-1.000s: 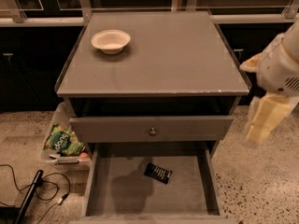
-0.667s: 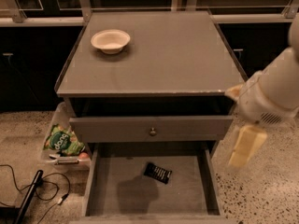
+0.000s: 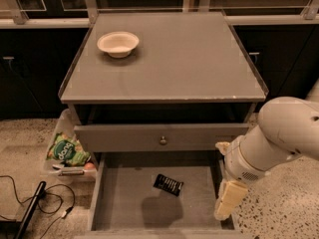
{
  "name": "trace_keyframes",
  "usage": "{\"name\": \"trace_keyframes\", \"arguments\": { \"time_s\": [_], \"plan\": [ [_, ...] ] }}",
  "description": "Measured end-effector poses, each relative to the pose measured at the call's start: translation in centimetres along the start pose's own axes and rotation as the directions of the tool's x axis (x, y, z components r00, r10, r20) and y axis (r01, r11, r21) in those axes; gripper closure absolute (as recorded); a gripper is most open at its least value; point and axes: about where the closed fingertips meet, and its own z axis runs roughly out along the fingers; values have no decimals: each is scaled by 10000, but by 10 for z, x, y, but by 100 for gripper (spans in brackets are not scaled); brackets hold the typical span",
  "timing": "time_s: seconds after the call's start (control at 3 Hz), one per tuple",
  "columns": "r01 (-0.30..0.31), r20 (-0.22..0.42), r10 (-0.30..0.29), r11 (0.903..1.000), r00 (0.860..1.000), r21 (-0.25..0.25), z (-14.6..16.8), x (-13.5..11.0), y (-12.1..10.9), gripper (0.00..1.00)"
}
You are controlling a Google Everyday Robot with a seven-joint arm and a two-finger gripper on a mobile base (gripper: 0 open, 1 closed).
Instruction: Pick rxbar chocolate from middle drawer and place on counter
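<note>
The rxbar chocolate (image 3: 168, 184) is a small flat black wrapper with white print. It lies on the floor of the open middle drawer (image 3: 124, 200), near the centre. My gripper (image 3: 227, 202) hangs at the drawer's right wall, right of the bar and a little apart from it, on the end of my white arm (image 3: 279, 136). It holds nothing that I can see. The counter (image 3: 174, 59) is the flat grey cabinet top above.
A pale bowl (image 3: 118, 44) stands on the counter's back left. A shut drawer front with a round knob (image 3: 163, 140) sits above the open drawer. A green snack bag (image 3: 67, 151) lies in a bin left of the cabinet. Black cables (image 3: 45, 203) lie on the speckled floor.
My arm has swung down and to the left, from beside the counter's right edge to the right wall of the open drawer. The bar has not moved.
</note>
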Motion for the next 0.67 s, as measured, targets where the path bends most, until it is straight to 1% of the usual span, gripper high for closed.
{"name": "trace_keyframes", "arguments": {
  "time_s": [0.33, 0.67],
  "plan": [
    [3, -2, -3, 10000, 10000, 2, 0, 0, 0, 0],
    [40, 254, -39, 10000, 9997, -40, 22, 3, -2, 0]
  ]
}}
